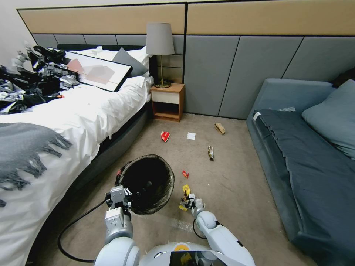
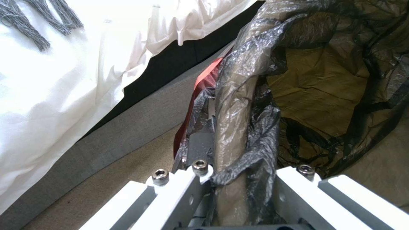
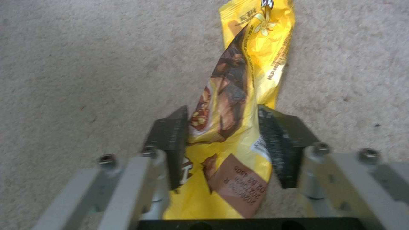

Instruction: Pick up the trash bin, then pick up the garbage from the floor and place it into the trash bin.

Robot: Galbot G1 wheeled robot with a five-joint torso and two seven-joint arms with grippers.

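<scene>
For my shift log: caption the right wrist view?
Right gripper straddles the yellow wrapper on the carpet.

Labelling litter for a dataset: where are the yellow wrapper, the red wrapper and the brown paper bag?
yellow wrapper (image 3: 238,95): right wrist view, its middle.
red wrapper (image 1: 165,136): head view, its centre.
brown paper bag (image 1: 220,128): head view, its centre.

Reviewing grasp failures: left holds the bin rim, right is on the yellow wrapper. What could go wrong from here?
1. The right gripper has its pads either side of the yellow wrapper, which looks thin and crumpled; it may slip out when lifted.
2. The left gripper pinches the trash bin by one rim spot through loose bag film; the bin could tilt or the liner slip.
3. The bin sits close to the bed; swinging it may snag bedding.
</scene>
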